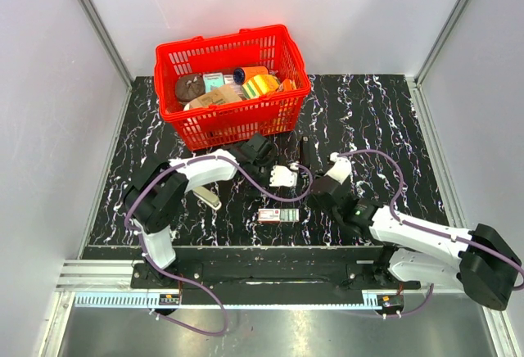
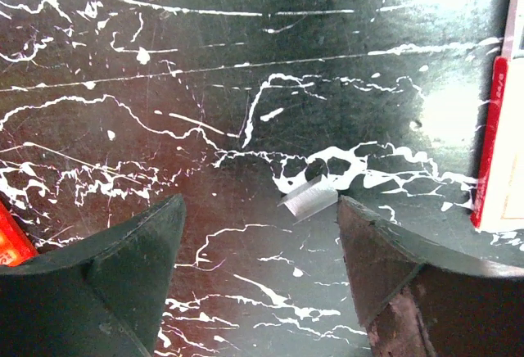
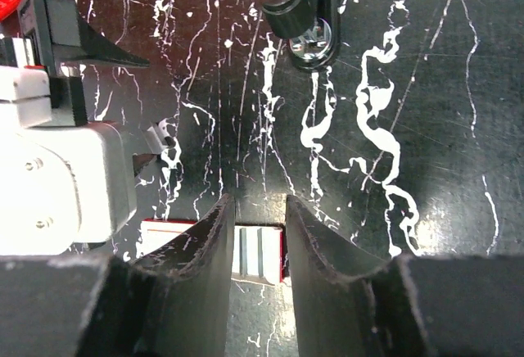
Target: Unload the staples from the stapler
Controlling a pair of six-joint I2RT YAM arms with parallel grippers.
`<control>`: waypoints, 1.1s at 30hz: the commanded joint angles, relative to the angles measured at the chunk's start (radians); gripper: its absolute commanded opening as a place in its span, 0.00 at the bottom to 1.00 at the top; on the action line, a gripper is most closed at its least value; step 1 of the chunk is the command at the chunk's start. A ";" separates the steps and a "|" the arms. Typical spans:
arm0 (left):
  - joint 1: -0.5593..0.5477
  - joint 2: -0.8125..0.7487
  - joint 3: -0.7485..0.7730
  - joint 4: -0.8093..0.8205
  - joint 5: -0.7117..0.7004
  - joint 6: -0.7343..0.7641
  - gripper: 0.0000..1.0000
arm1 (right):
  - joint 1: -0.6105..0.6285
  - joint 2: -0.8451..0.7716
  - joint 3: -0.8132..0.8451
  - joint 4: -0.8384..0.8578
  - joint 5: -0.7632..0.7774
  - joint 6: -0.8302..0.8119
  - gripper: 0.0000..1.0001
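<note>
The black stapler [image 1: 303, 154] lies on the marbled table; the right wrist view shows its rounded end [image 3: 299, 13] ahead of the fingers. A short silver strip of staples [image 2: 309, 197] rests flat on the table between my left gripper's fingers, close to the right-hand one and touching neither. My left gripper [image 2: 258, 201] [image 1: 299, 177] is open over it. My right gripper [image 3: 260, 201] [image 1: 318, 193] hovers with a narrow gap and nothing in it. A red-and-white staple box [image 3: 260, 250] [image 1: 278, 215] shows beneath its fingers.
A red basket [image 1: 233, 124] full of assorted items stands at the back of the table. A beige flat object [image 1: 210, 199] lies under the left arm. The edge of the red-and-white box [image 2: 495, 144] sits just right of the left gripper.
</note>
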 commanded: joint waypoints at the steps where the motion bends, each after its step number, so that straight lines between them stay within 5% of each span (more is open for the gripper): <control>1: -0.010 0.033 0.043 -0.012 0.044 -0.018 0.80 | 0.000 -0.039 -0.006 -0.040 0.063 0.027 0.37; 19: -0.034 0.087 0.109 -0.032 0.050 -0.020 0.79 | -0.001 -0.022 0.000 -0.038 0.057 0.018 0.36; 33: -0.041 0.092 0.104 -0.076 0.045 -0.066 0.66 | -0.001 -0.024 0.005 -0.040 0.055 0.009 0.33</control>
